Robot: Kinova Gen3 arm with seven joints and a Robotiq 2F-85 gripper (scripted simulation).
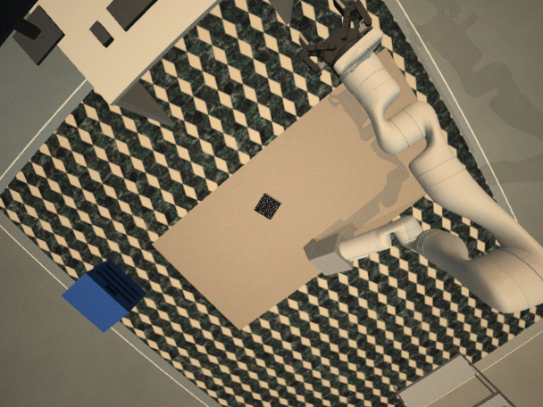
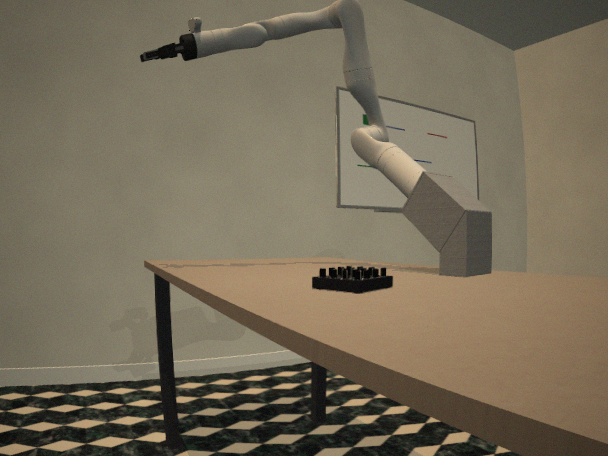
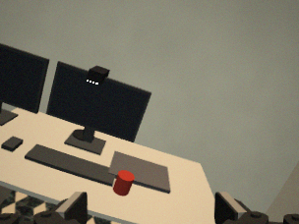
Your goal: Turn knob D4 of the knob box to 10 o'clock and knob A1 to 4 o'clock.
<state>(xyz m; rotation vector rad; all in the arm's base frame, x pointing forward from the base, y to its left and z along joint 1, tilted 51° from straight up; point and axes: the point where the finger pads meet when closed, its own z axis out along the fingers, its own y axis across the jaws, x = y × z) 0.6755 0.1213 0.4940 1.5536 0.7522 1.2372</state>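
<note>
The knob box [image 1: 268,206] [image 2: 336,284] is a small black square box on the brown table [image 1: 214,250] [image 2: 450,320]. It stands level, with several black knobs upright on its top. In the top view it is turned like a diamond. Its socket, the printed names and the lines on the knobs are too small to read, so no knob's direction can be told. My gripper [image 1: 320,20] [image 2: 143,57] [image 3: 150,206] is open and empty. It is high above the table and far from the box, pointing roughly level. The box is not in the wrist view.
The arm's grey base block [image 1: 328,256] [image 2: 450,235] stands at the table's edge, not far from the box. A separate cream desk [image 1: 129,58] [image 3: 187,172] holds monitors, a keyboard [image 3: 69,163] and a red cup [image 3: 123,183]. A blue box [image 1: 100,299] stands beyond the table.
</note>
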